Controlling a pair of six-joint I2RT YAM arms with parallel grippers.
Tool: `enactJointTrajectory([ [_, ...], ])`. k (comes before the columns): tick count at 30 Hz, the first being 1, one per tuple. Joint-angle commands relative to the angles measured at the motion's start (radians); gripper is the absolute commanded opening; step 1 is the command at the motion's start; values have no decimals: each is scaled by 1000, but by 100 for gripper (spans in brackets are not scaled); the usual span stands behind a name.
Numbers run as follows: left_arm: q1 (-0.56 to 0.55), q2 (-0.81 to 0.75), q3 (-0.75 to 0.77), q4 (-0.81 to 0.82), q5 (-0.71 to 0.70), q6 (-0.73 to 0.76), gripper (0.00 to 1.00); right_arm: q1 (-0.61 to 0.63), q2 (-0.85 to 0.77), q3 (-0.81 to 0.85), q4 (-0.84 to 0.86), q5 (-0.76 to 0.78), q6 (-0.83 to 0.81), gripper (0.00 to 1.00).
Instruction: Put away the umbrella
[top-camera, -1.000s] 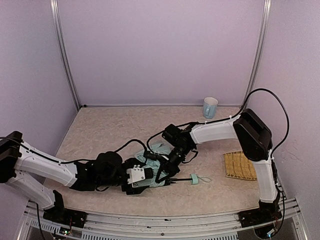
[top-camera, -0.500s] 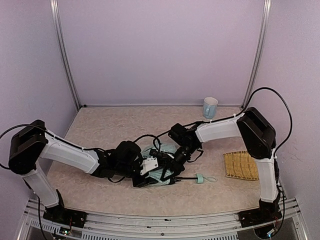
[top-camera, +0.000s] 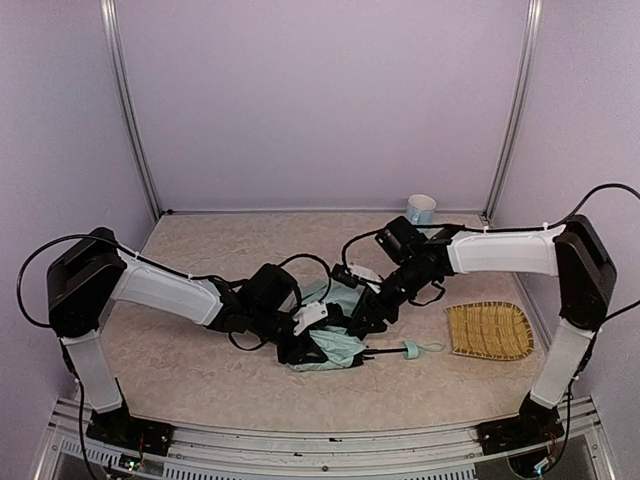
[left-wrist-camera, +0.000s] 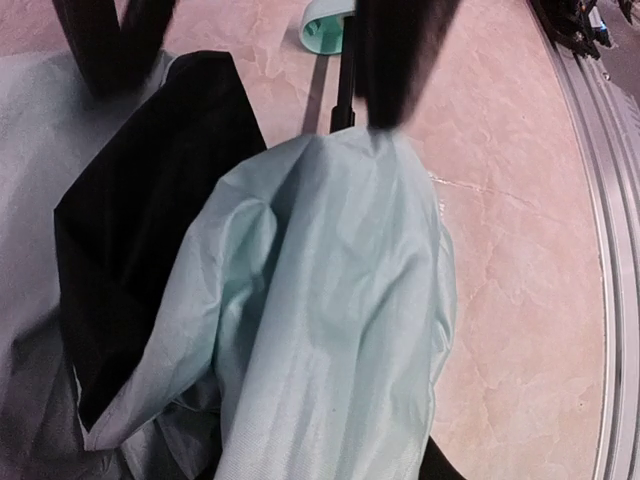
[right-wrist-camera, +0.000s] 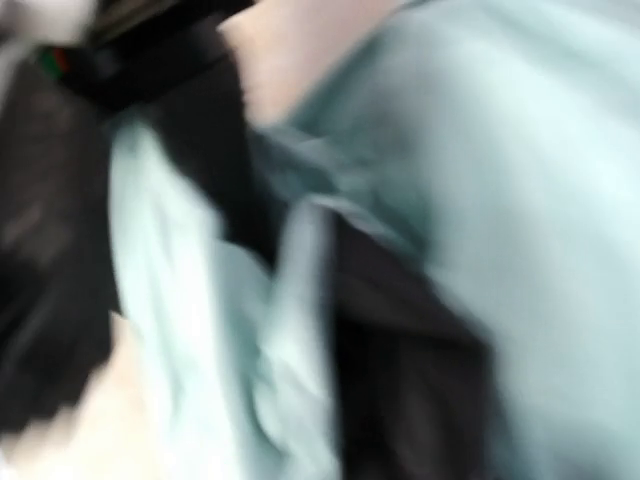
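My L arm (top-camera: 165, 292) comes in low from the left. L gripper (top-camera: 300, 338) sits at the left side of the umbrella (top-camera: 336, 348), which lies crumpled on the table (top-camera: 200, 250), center-front, btwn my two wrists. On the L wrist cam my L fingers (left-wrist-camera: 395, 60) are partly open, closing. Mint fabric & black lining are bunched btwn them, and one tip touches the top of the mint fold. R gripper (top-camera: 366, 318) is raised just over the bundle's upper right. R wrist cam is all blur, so can't tell how those jaws stand. Thin shaft (top-camera: 384, 351) & mint handle (top-camera: 409, 349) stick out right. Mug (top-camera: 421, 208) is at the back, straw mat (top-camera: 487, 330) far right.
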Motion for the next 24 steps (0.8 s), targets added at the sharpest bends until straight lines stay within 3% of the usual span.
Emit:
enactJointTrajectory([
  [1,55,98,27,-225,118,-57,33,-10,-169,-99,124,266,-1,64],
  [7,111,145,77,-290,226,-85,29,123,-360,-342,368,495,-124,67],
  [12,113,176,112,-336,257,-73,29,271,-396,-558,699,489,-376,72],
  [15,120,216,142,-365,273,-69,29,309,-304,-537,781,534,-445,75],
  [24,129,276,191,-424,314,-42,29,309,-103,-451,797,630,-539,76],
])
